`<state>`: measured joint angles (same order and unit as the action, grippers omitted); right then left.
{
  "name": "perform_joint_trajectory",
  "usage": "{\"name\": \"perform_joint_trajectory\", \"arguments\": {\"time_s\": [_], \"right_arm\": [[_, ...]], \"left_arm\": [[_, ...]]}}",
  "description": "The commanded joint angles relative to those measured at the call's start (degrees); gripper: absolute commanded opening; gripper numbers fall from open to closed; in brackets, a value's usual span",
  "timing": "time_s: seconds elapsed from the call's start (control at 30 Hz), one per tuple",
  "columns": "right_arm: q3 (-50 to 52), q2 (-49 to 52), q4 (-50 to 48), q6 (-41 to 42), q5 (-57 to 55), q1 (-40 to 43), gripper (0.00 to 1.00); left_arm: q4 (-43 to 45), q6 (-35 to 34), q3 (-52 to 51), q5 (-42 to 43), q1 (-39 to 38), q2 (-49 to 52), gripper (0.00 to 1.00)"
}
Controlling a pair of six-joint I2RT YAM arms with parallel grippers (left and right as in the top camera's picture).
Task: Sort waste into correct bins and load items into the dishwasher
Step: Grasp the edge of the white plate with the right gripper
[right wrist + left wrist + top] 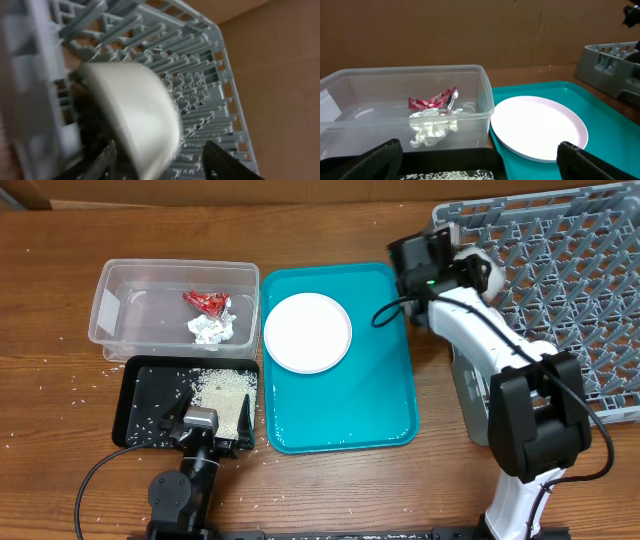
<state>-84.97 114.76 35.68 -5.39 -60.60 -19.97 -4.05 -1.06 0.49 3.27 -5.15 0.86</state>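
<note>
bowl (135, 115) blurred, right fingers (220, 161) cropped

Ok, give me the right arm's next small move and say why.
Probably back the opening right pincer away from the bowl in the grey dish rack, then go to the white plate. The bowl sits tilted on its side over the lattice at the rack's corner; the wrist view is blurred, so I can't tell whether it is resting.

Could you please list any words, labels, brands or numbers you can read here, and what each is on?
None can be read.
The red wrapper in the clear tub: print too crumpled and small to read.
The white patch on the tub's end wall: too small to tell.
</note>
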Motion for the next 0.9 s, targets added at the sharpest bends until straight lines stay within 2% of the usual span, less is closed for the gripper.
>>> {"name": "perform_joint_trajectory", "arguments": {"time_s": [0.0, 0.17, 0.3, 0.4, 0.47, 0.57, 0.8, 0.87], "right_arm": [[-3.02, 0.24, 3.58, 2.82, 2.27, -1.77, 0.64], [-12.85, 0.17, 19.41, 12.22, 16.52, -4.55, 0.70], [-23.63, 0.11, 31.65, 15.74, 36.52, -6.58, 0.70], [-27.17, 0.11, 35.36, 15.82, 52.78, -7.98, 0.69], [-26.40, 0.17, 35.36, 19.41, 62.79, -8.66, 0.69], [-21.62, 0.68, 32.39, 26.97, 71.69, -9.38, 0.67], [-7.08, 1.16, 18.40, 36.85, 66.18, -9.27, 0.63], [-3.52, 1.16, 14.29, 37.38, 66.23, -9.01, 0.61]], "left_arm": [[-0.07, 0.90, -0.22, 0.61, 0.37, -0.61, 1.00], [-0.07, 0.90, -0.22, 0.63, 0.37, -0.61, 1.00], [-0.07, 0.90, -0.22, 0.63, 0.37, -0.61, 1.00], [-0.07, 0.90, -0.22, 0.61, 0.37, -0.61, 1.00], [-0.07, 0.90, -0.22, 0.61, 0.37, -0.61, 1.00], [-0.07, 0.90, -0.22, 0.63, 0.37, -0.61, 1.00], [-0.07, 0.90, -0.22, 0.61, 0.37, -0.61, 1.00], [-0.07, 0.90, -0.22, 0.63, 0.37, -0.61, 1.00]]}}
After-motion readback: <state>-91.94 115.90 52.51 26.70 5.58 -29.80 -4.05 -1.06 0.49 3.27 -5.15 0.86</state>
